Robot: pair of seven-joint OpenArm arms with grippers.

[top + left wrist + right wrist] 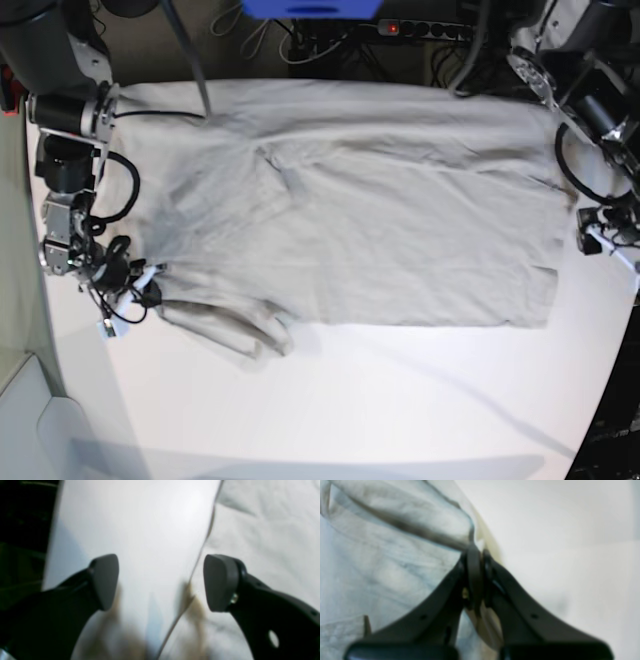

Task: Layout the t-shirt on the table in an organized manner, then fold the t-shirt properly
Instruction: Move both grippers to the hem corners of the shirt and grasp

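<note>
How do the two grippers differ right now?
The left gripper stands wide open over the white table beside the shirt's edge, holding nothing. The right gripper is shut, pinching a fold of the wrinkly beige cotton t-shirt. Both have dark fingers with grey pads.

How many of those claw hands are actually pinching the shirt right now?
1. The right gripper is shut on the t-shirt, at a sleeve edge on the base view's left. The left gripper is open over the shirt's edge on the table, gripping nothing.
</note>
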